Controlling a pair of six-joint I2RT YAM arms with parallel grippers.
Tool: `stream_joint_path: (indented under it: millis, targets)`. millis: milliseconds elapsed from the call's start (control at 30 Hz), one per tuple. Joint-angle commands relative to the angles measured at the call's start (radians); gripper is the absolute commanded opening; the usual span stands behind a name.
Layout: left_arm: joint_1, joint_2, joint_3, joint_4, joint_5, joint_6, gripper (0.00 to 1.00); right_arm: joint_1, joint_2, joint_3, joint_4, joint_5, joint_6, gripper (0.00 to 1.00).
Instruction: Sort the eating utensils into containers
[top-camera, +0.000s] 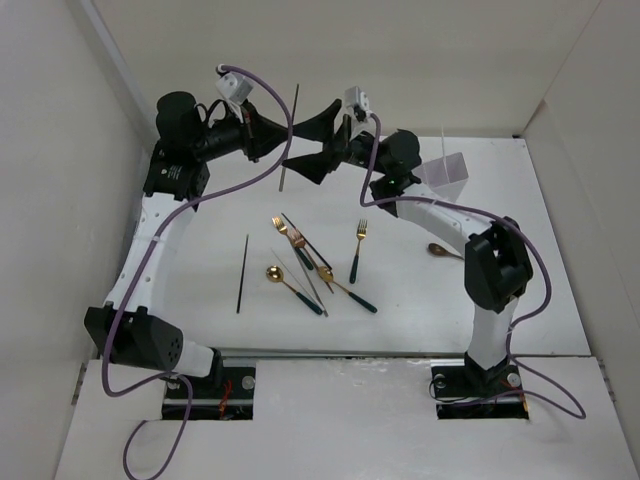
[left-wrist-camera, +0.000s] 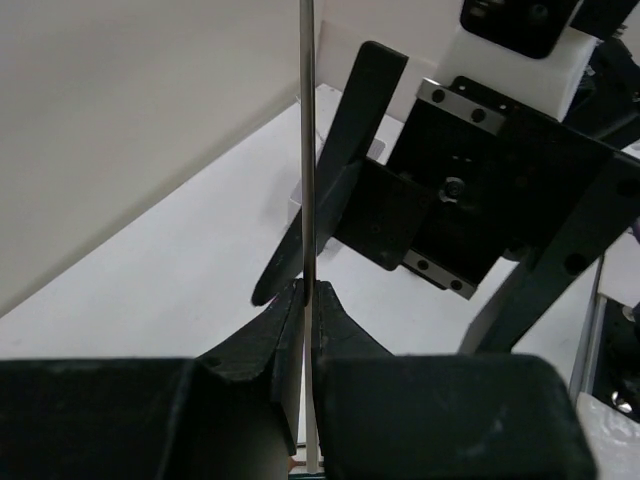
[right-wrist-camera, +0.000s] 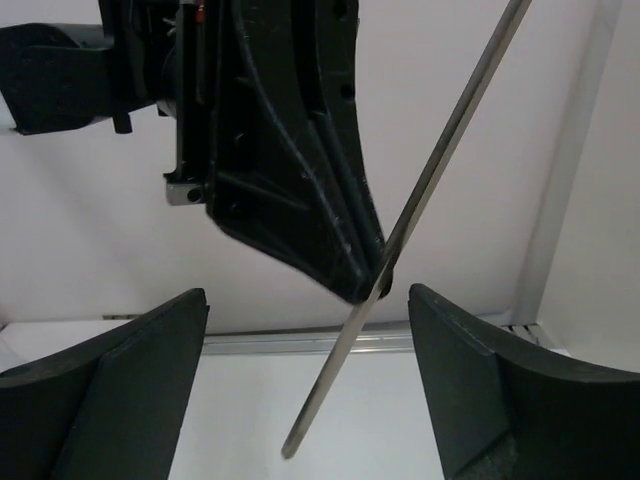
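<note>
- The table (top-camera: 180, 290) carries most of the work not yet done. The white bin (top-camera: 447, 172) stands at its far right, well away from the cutlery.
- The right gripper (right-wrist-camera: 308, 330) hangs in the air with its jaws spread wide, one on each side of the stick and touching nothing. It looks like a hand-over to the arm nearer the bin.
- The left gripper (left-wrist-camera: 309, 300) is pressed together on a thin chopstick (left-wrist-camera: 308, 150), pinching it around the middle and holding it up above the table.
- To do this well, I'd say the right jaws should close on a bare part of the stick, just beside the left fingertips and not on them.
- The left should let go only once the right has it. So slim a rod will likely swivel or slide in a loose pinch.
- Waiting on the table are a heap of forks and spoons (top-camera: 305, 265), a lone chopstick (top-camera: 242, 272) to its left, and a spoon (top-camera: 440, 250) by the right arm.
</note>
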Motion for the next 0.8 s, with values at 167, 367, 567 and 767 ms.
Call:
stream_joint_path:
  millis: [167,367,567,767]
  targets:
    - [-0.036,-0.051,-0.033,0.113,0.034,-0.053,0.0,0.009,0.061,0.074,0.081,-0.01,0.091,0.58]
    - [-0.036,-0.051,-0.033,0.123,0.034,-0.053,0.0,0.009,0.061,0.056,0.081,-0.01,0.1,0.43]
    - [-0.036,-0.051,-0.053,0.08,0.014,-0.018,0.0,0.0,0.061,0.056,0.081,-0.01,0.12,0.08]
    - [-0.045,-0.042,-0.062,0.057,0.014,-0.013,0.84,-0.032,0.052,0.054,0.069,-0.013,0.12,0.0]
